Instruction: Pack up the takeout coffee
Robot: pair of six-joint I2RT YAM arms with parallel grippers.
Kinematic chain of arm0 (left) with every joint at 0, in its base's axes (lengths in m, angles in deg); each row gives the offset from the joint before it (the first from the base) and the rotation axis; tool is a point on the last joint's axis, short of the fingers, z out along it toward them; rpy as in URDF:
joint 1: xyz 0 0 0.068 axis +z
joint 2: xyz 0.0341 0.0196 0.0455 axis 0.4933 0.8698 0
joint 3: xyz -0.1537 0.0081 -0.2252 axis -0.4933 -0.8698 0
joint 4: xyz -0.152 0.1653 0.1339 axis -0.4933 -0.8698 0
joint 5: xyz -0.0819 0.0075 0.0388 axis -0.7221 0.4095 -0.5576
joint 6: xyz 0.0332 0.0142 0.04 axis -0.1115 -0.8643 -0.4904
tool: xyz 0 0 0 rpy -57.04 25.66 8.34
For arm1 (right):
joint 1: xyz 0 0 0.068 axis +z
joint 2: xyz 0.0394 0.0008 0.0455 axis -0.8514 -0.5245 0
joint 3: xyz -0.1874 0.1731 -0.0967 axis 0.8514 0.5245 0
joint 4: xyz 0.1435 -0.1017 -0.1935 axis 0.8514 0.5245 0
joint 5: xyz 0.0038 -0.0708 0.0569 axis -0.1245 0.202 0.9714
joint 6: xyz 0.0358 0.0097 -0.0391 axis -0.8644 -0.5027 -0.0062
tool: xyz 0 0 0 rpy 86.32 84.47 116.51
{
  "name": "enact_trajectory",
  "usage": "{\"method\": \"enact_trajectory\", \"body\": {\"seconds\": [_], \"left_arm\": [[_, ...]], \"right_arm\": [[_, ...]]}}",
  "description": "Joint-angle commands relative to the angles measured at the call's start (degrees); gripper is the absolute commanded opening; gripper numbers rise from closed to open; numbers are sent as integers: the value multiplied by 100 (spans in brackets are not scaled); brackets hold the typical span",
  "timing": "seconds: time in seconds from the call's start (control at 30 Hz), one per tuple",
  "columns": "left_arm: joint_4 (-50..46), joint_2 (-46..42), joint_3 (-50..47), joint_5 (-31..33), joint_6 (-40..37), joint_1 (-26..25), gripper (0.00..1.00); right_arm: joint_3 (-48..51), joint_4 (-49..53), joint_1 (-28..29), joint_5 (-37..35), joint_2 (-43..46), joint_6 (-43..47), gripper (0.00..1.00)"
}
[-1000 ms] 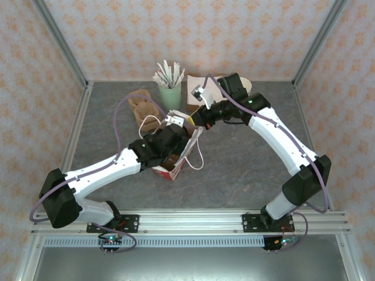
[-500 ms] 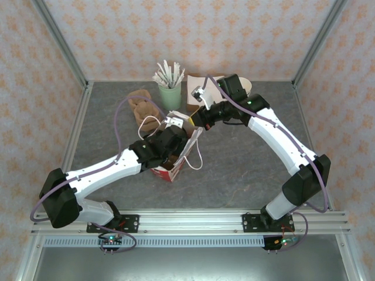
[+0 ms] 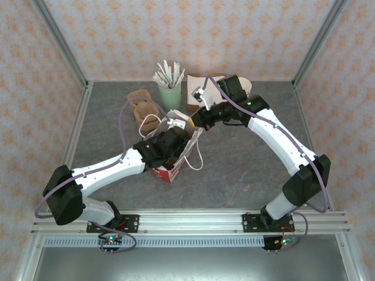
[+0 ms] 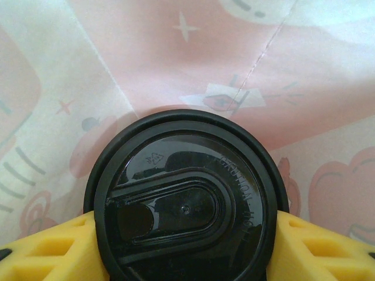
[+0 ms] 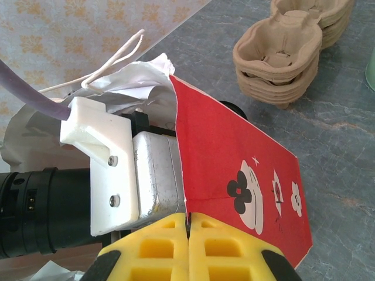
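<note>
Black-lidded takeout coffee (image 4: 184, 193) — clamped squarely within the left hand (image 4: 184, 249).

This is a robotics lab test cell dressed as a café counter. Bare aluminium frame posts (image 3: 61, 44) hold flat panels of orange-patterned wallpaper (image 3: 193, 35) around a grey stone-look table (image 3: 246, 170). Two white robot arms (image 3: 281, 140) trailing purple cables are bolted to a metal rail (image 3: 187, 219) at six o'clock. The café props are a mint cup of wooden stirrers (image 3: 170, 93) at twelve o'clock, stacked pulp cup carriers (image 3: 142, 105) at eleven, a red-and-white paper bag (image 3: 170, 171) near the centre, and a black-lidded takeout coffee (image 4: 184, 205).
</note>
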Motion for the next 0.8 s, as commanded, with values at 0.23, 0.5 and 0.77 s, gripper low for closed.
{"method": "enact_trajectory", "body": {"seconds": [0.23,0.5,0.77], "left_arm": [[29,114,-289,-199,328,-3,59],[57,139,-497,-293,393,13,59],[58,165,-476,-304,385,31,59]], "right_arm": [[10,-120,30,1,90,-93,0],[0,-175,27,13,38,-211,0],[-62,-163,15,-51,31,-360,15]]}}
